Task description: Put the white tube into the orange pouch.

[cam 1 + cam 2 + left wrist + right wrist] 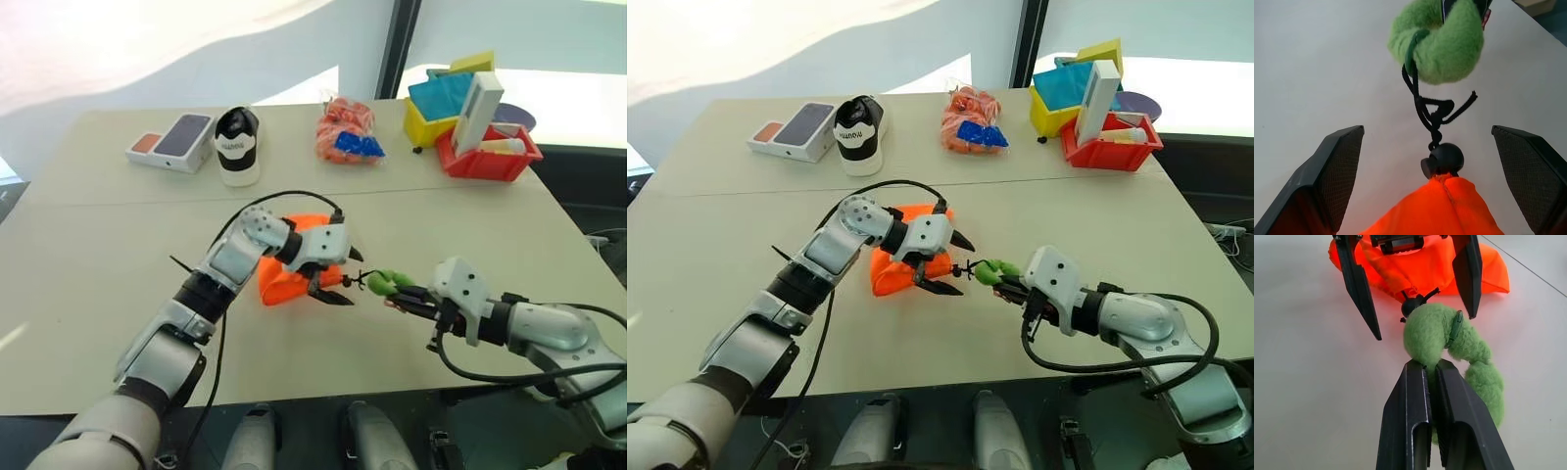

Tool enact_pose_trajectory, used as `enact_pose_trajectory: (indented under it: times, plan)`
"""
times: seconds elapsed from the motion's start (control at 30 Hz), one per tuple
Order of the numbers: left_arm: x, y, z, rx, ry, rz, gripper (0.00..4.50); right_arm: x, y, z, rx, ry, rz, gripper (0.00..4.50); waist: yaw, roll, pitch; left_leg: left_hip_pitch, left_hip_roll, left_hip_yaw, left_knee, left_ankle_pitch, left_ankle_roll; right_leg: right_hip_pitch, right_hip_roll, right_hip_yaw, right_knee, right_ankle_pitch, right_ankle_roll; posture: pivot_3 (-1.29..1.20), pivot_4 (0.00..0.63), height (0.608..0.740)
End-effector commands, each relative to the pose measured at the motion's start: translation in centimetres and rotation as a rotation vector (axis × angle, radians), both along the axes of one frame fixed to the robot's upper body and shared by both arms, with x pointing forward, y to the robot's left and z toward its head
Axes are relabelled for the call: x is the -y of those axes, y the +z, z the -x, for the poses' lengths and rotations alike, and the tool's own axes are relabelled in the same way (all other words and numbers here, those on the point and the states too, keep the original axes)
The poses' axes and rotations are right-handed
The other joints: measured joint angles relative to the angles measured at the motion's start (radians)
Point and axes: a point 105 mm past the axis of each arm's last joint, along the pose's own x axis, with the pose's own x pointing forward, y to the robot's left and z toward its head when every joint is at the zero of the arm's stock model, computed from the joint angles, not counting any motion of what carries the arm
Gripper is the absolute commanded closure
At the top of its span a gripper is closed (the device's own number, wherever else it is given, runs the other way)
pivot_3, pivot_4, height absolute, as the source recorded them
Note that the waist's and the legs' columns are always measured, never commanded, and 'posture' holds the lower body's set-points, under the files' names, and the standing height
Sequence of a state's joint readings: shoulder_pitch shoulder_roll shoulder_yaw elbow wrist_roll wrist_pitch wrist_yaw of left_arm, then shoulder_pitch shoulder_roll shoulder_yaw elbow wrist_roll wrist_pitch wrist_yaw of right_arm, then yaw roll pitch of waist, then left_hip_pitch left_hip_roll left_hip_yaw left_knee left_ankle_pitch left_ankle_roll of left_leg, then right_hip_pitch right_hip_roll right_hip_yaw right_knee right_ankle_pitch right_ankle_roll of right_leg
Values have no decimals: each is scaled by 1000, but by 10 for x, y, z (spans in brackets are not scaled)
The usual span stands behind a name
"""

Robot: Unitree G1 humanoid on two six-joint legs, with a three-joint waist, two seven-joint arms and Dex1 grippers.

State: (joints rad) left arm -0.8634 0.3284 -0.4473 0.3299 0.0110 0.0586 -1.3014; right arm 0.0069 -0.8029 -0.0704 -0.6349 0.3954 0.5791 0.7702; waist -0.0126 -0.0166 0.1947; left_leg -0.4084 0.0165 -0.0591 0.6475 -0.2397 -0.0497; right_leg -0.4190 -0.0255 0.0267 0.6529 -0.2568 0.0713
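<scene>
The orange pouch [284, 282] lies flat on the table's middle, its gathered neck pointing to the right. A black cord [1425, 110] with a round stopper runs from that neck to a fuzzy green ring [1442, 333]. My left gripper [347, 279] is open, one finger on each side of the pouch's neck without touching it. My right gripper [1431, 366] is shut on the green ring, holding it just off the table to the right of the pouch. The white tube lies in the red bin.
Along the far side stand a phone box [171, 140], a black-and-white shoe [237, 145] and a lumpy orange-red packet [348, 130]. At the far right are a yellow bin [429, 119] and a red bin [490, 159] holding a tall white box [477, 113].
</scene>
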Motion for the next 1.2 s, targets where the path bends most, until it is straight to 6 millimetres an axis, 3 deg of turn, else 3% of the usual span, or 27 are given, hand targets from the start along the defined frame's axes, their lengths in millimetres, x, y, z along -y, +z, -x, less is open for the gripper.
enact_pose_trajectory:
  times: [0.03,0.47,0.8,0.9,1.13,1.2]
  plan:
    - [1,6,1,81,22,-2,38,-1,7,0,41,5,-12,4500,-1,0,0,0,0,0,0,0,0,0,0,0,0,0,0,0,150,740]
    - [-4,2,10,189,101,-16,38,-1,7,-3,49,-4,-15,4500,0,0,0,1,0,0,1,0,0,0,0,0,2,0,0,0,150,740]
    - [-4,2,16,173,145,-21,38,-1,9,-6,56,-3,-12,4500,0,0,0,1,0,0,1,0,0,1,0,0,2,0,0,0,150,740]
    - [-5,1,16,171,163,-32,795,0,9,-6,57,-2,-11,4500,0,0,0,1,0,0,1,0,0,1,0,0,2,0,0,0,150,740]
    - [-6,0,13,146,207,-11,4164,-1,10,-6,59,1,-9,4500,0,0,0,1,0,0,1,0,0,1,0,0,2,0,0,0,150,740]
    - [-7,0,11,144,225,-10,4164,0,10,-6,60,0,-9,4500,0,0,0,1,0,0,1,0,0,1,0,0,2,0,0,0,150,740]
